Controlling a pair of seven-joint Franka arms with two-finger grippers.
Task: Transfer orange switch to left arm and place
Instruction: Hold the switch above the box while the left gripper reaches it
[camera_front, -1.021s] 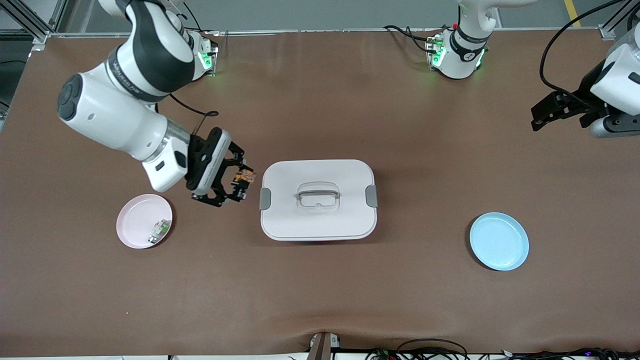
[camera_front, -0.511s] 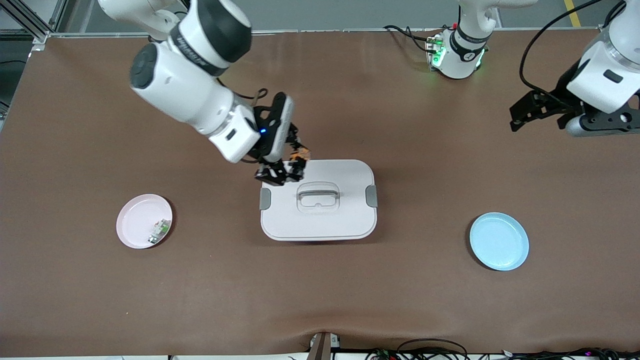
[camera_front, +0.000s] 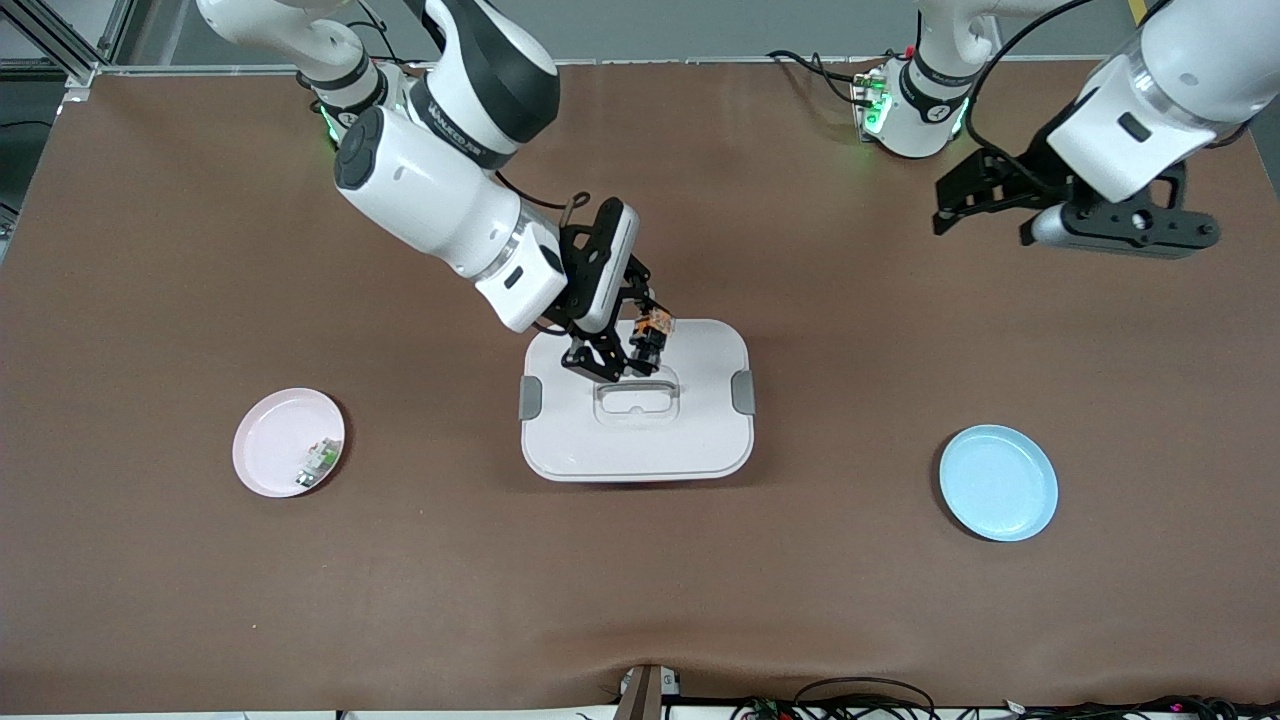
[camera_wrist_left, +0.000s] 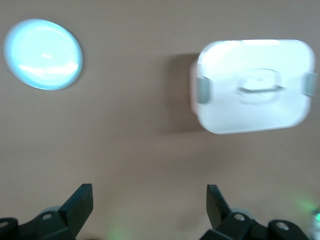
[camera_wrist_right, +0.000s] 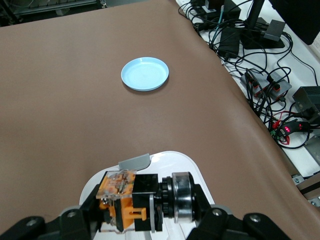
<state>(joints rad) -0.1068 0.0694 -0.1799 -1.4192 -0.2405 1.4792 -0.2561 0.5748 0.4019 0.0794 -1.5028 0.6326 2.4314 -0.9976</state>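
The right gripper (camera_front: 640, 345), black and two-fingered on its glossy white arm, is pinched tight on the orange switch (camera_front: 655, 325), a small black stubby part with an orange body and a clear cap, and hangs with it over the large white rounded-rectangular plastic box (camera_front: 636, 400), above the edge of the lid that lies farther from the front camera, close to the recessed grey handle (camera_front: 637, 392). In the right wrist view the switch (camera_wrist_right: 142, 200) lies crosswise between the fingers, its long axis running from the orange block to the round metal-ringed end, so neither end sticks out for a second grip. The left gripper (camera_front: 985, 200) hangs with its fingers spread wide over bare brown tabletop (camera_front: 850, 560) toward the left arm's end, well apart from the box; the switch lies from it toward the right arm's end of the table, so the handover probably calls for both arms to close that gap while the load stays above the lid. The round light-blue plate (camera_front: 998, 483) sits toward the left arm's end, nearer the front camera, and the pink plate (camera_front: 272, 455) with a small white-and-green component (camera_front: 318, 461) sits toward the right arm's end. Lettering on the right arm's black joint band is too small to read
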